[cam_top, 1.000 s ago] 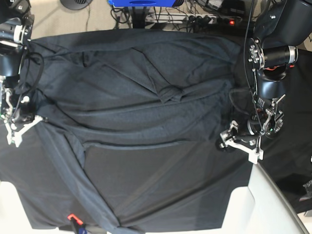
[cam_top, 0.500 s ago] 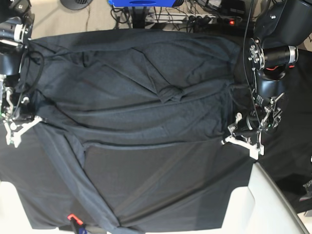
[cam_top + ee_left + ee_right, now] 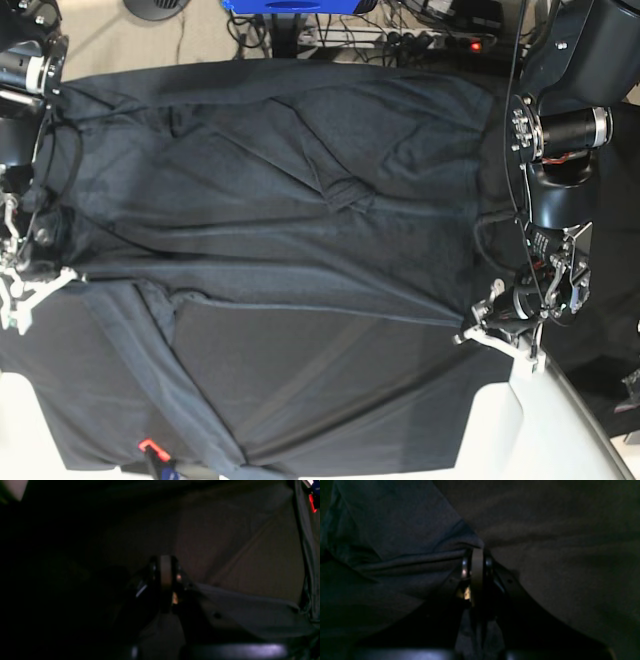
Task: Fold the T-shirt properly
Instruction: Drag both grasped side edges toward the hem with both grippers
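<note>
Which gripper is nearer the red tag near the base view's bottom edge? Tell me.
Right. The right gripper sits up-left of the red tag; the left gripper is far across the T-shirt.

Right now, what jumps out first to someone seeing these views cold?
The big dark T-shirt spread across most of the black table cloth, creased, with a small folded flap near its middle. Then the two arms pinching its near edge at opposite ends: the left gripper at the base view's right, the right gripper at its left, fingers shut on fabric.
</note>
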Motion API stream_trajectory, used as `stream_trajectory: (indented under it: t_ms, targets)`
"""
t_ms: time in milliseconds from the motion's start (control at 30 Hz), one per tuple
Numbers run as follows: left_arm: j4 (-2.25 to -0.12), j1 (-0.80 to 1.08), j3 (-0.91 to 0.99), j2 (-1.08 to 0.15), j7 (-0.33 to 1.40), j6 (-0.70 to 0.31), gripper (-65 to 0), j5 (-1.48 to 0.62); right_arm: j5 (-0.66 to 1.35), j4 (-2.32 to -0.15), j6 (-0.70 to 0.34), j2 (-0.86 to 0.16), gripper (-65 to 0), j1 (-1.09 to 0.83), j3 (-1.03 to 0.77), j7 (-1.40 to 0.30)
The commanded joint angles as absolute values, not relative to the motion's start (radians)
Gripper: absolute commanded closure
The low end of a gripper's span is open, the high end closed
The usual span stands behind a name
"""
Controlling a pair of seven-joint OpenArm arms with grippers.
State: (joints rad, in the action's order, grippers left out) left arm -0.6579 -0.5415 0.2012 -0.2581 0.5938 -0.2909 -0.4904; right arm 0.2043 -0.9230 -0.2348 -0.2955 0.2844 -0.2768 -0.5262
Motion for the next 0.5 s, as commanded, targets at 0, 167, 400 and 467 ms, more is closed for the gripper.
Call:
stream_trajectory:
  t_ms: [0,167,400,467]
  targets:
    - [-0.688,-0.567,0.202,-0.271,0.582,-0.298,0.0,-0.503,0.208,-0.951,-0.232,-0.314,0.0,0.318,-0.278,-0.509]
    - [-0.73,-0.567,0.203,-0.269,0.604,-0.298,0.0,-0.504,0.208,-0.955,-0.232,-0.314,0.0,0.349,-0.278,-0.509]
    - [-0.789,-0.567,0.206,-0.269,0.631,-0.298,0.0,-0.506,0.208,-0.951,-0.232,-0.314,0.0,0.371,-0.278,-0.501]
    - [-0.789,-0.567,0.209,-0.269,0.631,-0.298,0.0,-0.506,0.208,-0.949,-0.232,-0.314,0.0,0.369,-0.278,-0.466]
